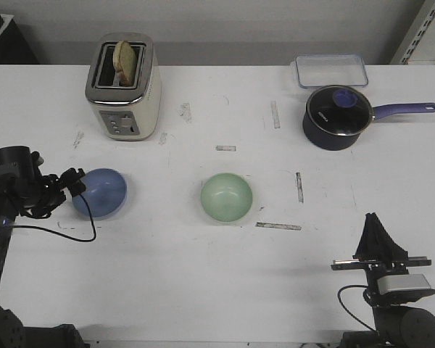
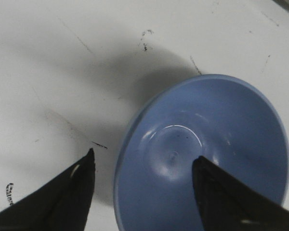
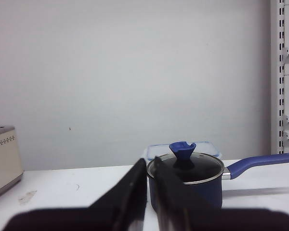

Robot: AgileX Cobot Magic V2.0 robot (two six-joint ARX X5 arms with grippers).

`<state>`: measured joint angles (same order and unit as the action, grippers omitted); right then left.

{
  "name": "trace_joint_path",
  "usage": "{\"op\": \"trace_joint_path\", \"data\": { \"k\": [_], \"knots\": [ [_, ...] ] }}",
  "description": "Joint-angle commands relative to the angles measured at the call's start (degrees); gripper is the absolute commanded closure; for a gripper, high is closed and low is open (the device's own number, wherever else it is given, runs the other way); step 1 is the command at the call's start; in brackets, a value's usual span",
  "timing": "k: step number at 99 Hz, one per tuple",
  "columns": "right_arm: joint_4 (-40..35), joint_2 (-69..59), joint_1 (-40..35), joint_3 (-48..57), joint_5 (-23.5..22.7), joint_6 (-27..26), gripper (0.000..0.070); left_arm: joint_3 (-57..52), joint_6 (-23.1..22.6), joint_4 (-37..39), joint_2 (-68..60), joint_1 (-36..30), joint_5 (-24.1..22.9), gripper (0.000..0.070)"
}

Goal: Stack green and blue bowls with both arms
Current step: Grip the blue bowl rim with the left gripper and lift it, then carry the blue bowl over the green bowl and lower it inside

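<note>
The blue bowl [image 1: 100,192] stands at the left of the white table and takes up the lower right of the left wrist view [image 2: 216,120]. My left gripper [image 1: 76,181] is open at its left rim. In the wrist view [image 2: 144,156] one finger [image 2: 77,192] is outside the rim over the table and the other [image 2: 221,192] is over the bowl's inside. The green bowl [image 1: 226,197] sits alone at the table's middle, with no gripper near it. My right gripper [image 1: 373,221] is shut and empty at the near right, and points towards the far side [image 3: 150,161].
A cream toaster [image 1: 123,87] with bread in it stands at the back left. A dark blue lidded saucepan [image 1: 337,117] is at the back right, with its handle to the right. A clear lidded container [image 1: 331,70] lies behind it. The table has tape marks and scuffs.
</note>
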<state>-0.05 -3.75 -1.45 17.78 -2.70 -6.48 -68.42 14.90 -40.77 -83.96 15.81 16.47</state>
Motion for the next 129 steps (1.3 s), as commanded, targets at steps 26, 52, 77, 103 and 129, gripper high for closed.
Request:
{"op": "trace_joint_path", "data": {
  "k": [26,52,77,103,129],
  "knots": [
    [0.5,0.2,0.0,0.3,0.2,-0.8,0.0687,-1.2,-2.3,-0.4,-6.9,-1.7,-0.1,0.0333],
    [0.5,0.2,0.0,0.3,0.2,-0.8,0.0687,-1.2,-2.2,-0.1,-8.2,-2.3,-1.0,0.0465],
    [0.5,0.2,0.0,0.3,0.2,-0.8,0.0687,-1.2,-2.1,-0.3,-8.2,-2.4,-2.1,0.07],
    [0.5,0.2,0.0,0.3,0.2,-0.8,0.0687,-3.9,-1.9,-2.7,-5.4,-5.0,-2.0,0.07],
    [0.5,0.2,0.0,0.3,0.2,-0.8,0.0687,-16.8,-1.9,-8.1,-4.9,-14.1,-2.0,0.07]
  ]
}}
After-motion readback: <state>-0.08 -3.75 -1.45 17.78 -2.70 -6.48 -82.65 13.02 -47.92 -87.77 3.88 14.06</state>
